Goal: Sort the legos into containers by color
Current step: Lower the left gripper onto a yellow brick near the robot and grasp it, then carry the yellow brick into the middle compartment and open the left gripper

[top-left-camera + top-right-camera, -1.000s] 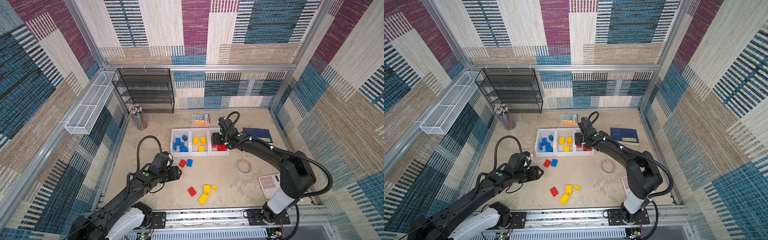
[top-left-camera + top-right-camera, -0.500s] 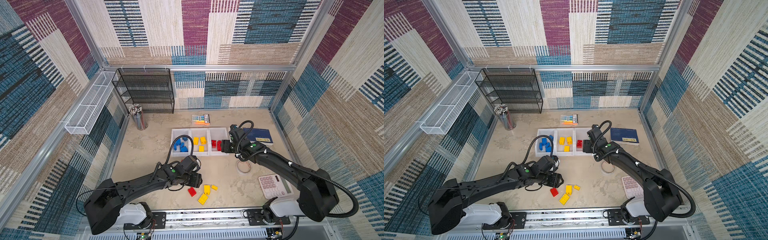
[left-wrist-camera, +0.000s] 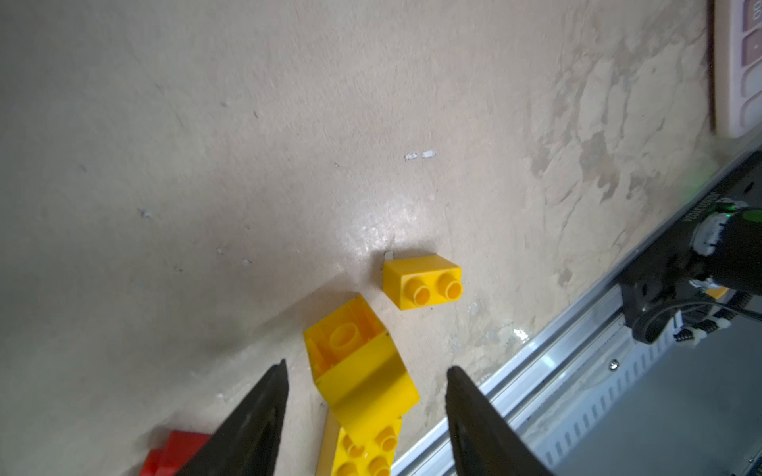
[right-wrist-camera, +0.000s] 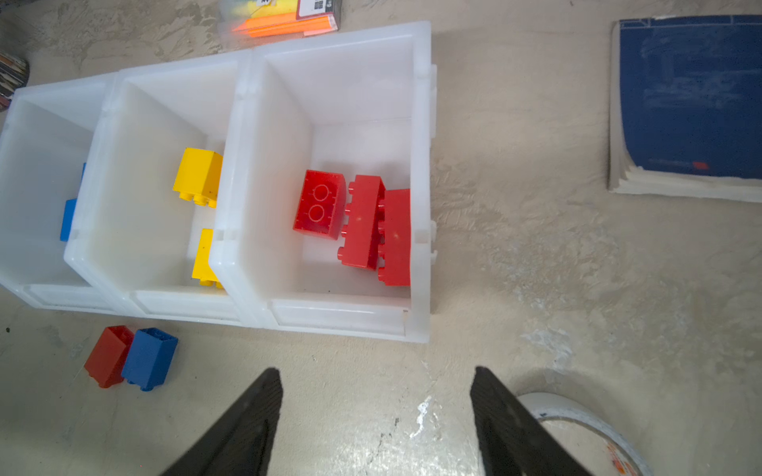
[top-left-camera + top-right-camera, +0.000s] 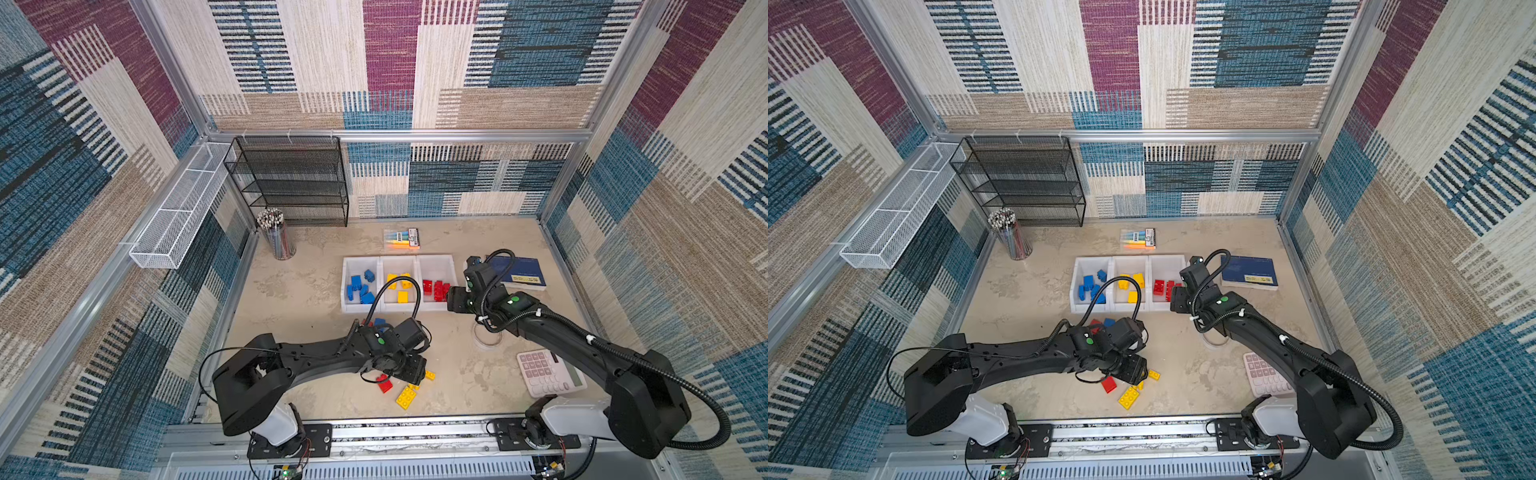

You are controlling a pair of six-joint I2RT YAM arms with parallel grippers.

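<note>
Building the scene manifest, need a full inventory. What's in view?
containers: 3, white, joined row mid-table
blue legos: several, blue, left container
yellow legos: 3, yellow, middle container
red legos: 3, red, right container
loose pair: 2, red and blue, touching, before the containers
loose group: 4, three yellow and one red, front edge
highlighter pack: 1, mixed, behind the containers
book: 1, dark blue, right of the containers
tape roll: 1, whitish, under the right arm
calculator: 1, pale pink, front right
pencil cup: 1, mixed, back left
mesh rack: 1, black, back wall
wire tray: 1, white, left wall
left gripper: 1, black, open astride a loose yellow lego
right gripper: 1, black, open and empty, before the right container
</note>
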